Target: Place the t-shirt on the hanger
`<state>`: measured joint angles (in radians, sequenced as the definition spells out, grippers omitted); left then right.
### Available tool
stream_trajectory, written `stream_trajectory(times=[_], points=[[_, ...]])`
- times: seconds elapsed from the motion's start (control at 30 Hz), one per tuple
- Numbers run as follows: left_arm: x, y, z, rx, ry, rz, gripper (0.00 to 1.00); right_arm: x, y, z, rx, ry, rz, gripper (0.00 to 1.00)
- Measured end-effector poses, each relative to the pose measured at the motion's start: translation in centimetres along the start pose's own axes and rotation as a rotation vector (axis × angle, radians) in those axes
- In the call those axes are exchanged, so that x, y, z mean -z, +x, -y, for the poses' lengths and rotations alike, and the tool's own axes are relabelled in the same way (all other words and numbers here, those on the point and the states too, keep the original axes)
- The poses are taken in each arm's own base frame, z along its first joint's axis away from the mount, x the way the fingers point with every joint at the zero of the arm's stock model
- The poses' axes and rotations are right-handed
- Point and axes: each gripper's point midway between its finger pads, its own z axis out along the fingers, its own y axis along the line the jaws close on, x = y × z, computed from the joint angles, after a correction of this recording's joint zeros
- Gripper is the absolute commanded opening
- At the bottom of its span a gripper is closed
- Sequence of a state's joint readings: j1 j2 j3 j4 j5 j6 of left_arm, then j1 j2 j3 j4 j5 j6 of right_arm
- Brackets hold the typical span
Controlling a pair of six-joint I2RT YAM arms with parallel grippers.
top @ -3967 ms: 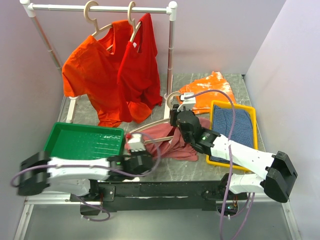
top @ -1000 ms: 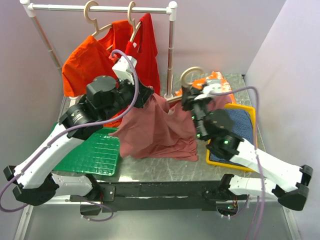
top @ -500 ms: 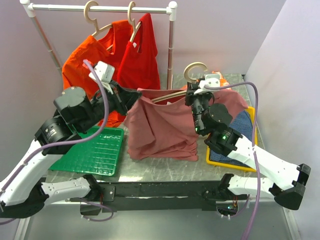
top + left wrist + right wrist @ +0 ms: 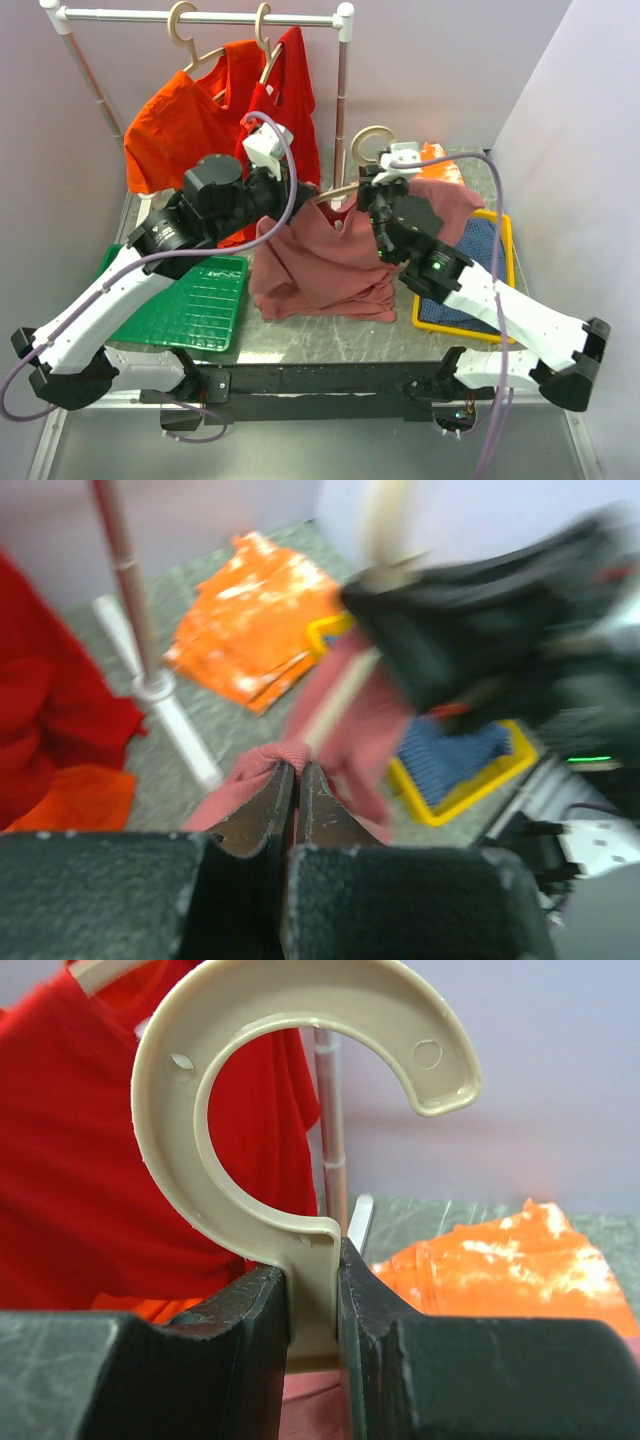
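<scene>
Right claw (image 4: 313, 1300) clamps hanger (image 4: 162, 1090) below its hook; left claw (image 4: 297, 772) pinches t-shirt (image 4: 320, 265) edge.

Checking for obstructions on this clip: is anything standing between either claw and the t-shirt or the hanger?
Nothing visible does. The left claw is shut on a fold of the t-shirt, and the right claw is shut on the hanger, at the neck just below its hook. The shirt hangs between them.
</scene>
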<state>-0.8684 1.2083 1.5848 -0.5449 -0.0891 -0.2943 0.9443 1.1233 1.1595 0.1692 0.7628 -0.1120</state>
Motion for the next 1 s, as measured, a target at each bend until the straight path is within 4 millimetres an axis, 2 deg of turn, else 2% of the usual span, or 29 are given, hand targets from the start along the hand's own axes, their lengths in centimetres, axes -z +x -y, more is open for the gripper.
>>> stream_trajectory(times=[0.13, 0.27, 0.37, 0.47, 0.6, 0.73, 0.9, 1.0], points=[[0.6, -1.3, 2.4, 0.014, 0.084, 0.021, 0.01, -1.5, 2.0, -0.8, 0.015, 0.025, -0.042, 0.0], [1.2, -1.7, 3.4, 0.032, 0.118, 0.027, 0.01, -2.0, 2.2, -0.8, 0.007, 0.05, -0.057, 0.0], [1.2, -1.6, 3.5, 0.058, 0.095, 0.03, 0.01, -2.7, 0.1, -0.3, -0.013, 0.1, -0.038, 0.0], [1.6, -1.6, 2.7, 0.08, 0.019, 0.043, 0.01, -3.0, -1.2, 0.6, -0.034, 0.134, -0.015, 0.0], [3.3, -2.2, 0.6, 0.1, -0.085, 0.08, 0.01, -2.8, -1.2, 1.7, -0.042, 0.157, -0.015, 0.0], [4.8, -3.0, -0.2, 0.13, -0.119, 0.117, 0.01, -2.9, -1.1, 2.1, -0.038, 0.181, -0.028, 0.0], [4.5, -2.8, 0.1, 0.128, -0.101, 0.106, 0.01, -2.9, -0.6, 1.1, -0.063, 0.139, -0.047, 0.0], [3.0, -3.3, 1.3, 0.116, -0.068, 0.087, 0.01, -2.5, -0.3, -0.3, -0.069, 0.11, -0.058, 0.0]])
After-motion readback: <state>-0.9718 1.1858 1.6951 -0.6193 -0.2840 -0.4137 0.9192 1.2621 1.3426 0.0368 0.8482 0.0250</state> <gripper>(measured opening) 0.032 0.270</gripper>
